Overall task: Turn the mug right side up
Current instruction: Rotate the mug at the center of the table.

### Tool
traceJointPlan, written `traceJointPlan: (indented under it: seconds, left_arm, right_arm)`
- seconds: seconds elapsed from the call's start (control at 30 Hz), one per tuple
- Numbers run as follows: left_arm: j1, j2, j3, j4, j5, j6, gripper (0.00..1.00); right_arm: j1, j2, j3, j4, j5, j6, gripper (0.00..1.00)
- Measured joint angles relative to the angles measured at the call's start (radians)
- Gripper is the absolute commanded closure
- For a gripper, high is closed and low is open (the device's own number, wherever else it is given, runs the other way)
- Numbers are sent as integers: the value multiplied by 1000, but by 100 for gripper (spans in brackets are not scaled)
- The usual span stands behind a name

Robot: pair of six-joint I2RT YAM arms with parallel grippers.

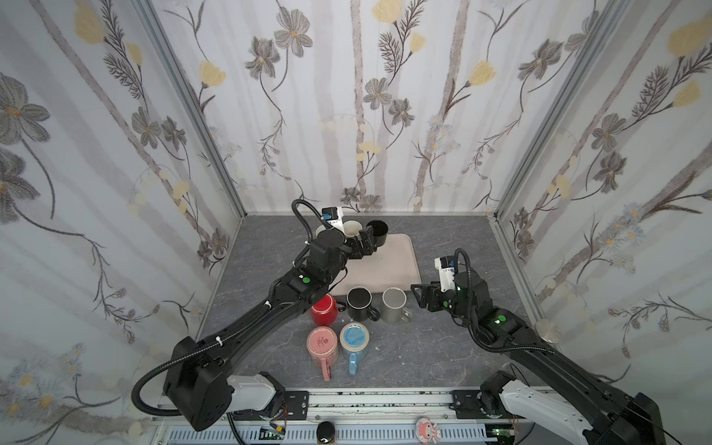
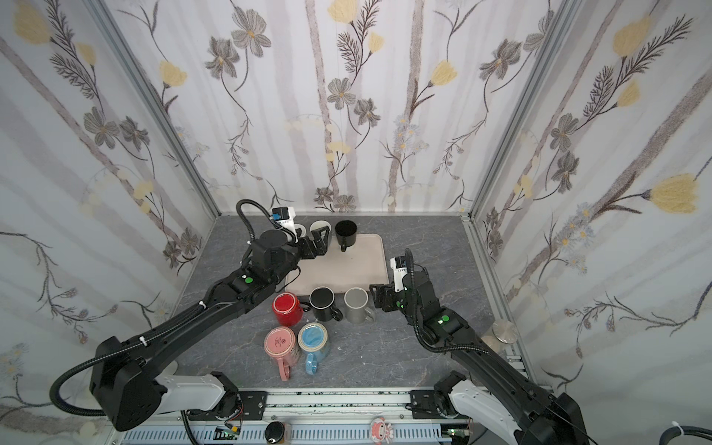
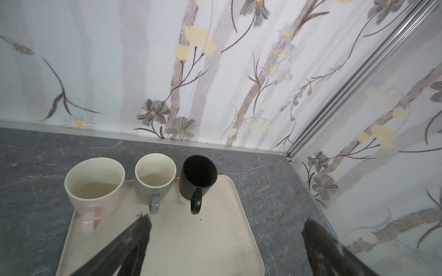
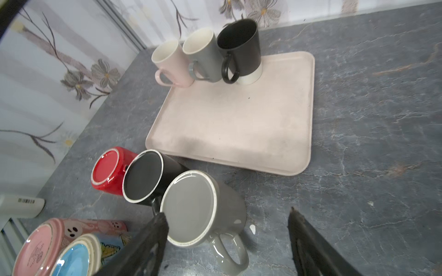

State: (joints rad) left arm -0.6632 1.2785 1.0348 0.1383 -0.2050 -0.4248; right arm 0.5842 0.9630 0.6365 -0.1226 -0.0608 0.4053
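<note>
The left tool [image 3: 226,219], spread and empty, hangs just short of the upright black ceramic mug [image 3: 197,176], while the right tool [image 4: 227,212], spread too, should close squarely across the base-up glossy grey ceramic mug [image 4: 189,208] just ahead on the table [image 4: 358,119].

pale tray [image 1: 385,269] lies on grey marbled table [image 1: 424,354].

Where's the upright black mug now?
In a top view, the upright black mug stands far back on the tray, rightmost of three mugs, beside the grey mug.

Left gripper [image 3: 226,219], right gripper [image 4: 226,212]: spread, empty
</note>
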Motion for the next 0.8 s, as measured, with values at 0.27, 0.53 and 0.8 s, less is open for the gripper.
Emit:
traceJointPlan:
  seconds: [0.27, 0.53, 0.8]
  left_arm:
    - [12, -203, -183, -9, 3, -30, 0]
    - [39, -217, -201, -23, 8, -50, 0]
    - [63, -206, -212, -31, 41, -75, 0]
  right_arm:
    - [58, 95, -28, -14, -72, -51, 24]
    - [113, 227, 3, -40, -60, -105, 32]
    - [207, 293, 32, -89, -33, -129, 51]
